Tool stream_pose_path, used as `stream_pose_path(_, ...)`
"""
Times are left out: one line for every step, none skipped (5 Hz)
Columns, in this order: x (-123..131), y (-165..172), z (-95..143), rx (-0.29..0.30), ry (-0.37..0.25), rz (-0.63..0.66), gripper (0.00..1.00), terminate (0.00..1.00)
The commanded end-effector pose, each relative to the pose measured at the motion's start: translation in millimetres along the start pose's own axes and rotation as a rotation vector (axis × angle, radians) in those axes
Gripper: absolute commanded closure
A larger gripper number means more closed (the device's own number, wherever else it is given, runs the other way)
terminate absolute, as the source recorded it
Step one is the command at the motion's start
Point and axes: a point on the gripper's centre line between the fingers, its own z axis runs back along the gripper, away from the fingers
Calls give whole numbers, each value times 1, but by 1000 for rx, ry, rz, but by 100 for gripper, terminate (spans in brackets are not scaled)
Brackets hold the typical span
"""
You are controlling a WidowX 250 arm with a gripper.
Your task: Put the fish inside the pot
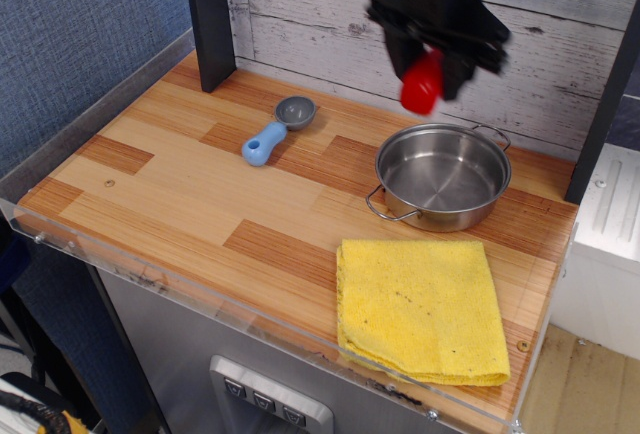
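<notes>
My gripper (428, 72) is shut on the fish (421, 85), a glossy red rounded toy, and holds it in the air above the far rim of the pot (443, 175). The pot is a shallow round steel pan with two thin wire loop handles. It stands empty on the right half of the wooden table. The fish's white base is hidden between the black fingers.
A blue-handled grey scoop (276, 128) lies on the table (170, 189) left of the pot. A folded yellow cloth (420, 306) lies at the front right. A black post (207, 16) stands at the back left. A plank wall runs behind.
</notes>
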Motion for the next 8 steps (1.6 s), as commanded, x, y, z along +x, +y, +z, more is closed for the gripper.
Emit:
stream_pose_path(-5, -22, -1, -13, -4, -26, 100, 0)
stream_pose_path(-11, -17, -14, -8, 25, -17, 100, 0)
stream_pose_path(-14, -7, -21, 19, 59, -16, 100, 0)
stream_pose_path(-19, -1, -32, 26, 97, -14, 100, 0)
stream_pose_path(-24, -2, -39, 28, 128, -33, 100, 0)
stream_pose_path(-29, -6, -46, 5, 147, -41, 100, 0)
stream_pose_path(-28, -5, -45, 9, 175, -3, 0, 0)
stream_pose_path(-28, -3, -45, 7, 214, 18, 0, 0)
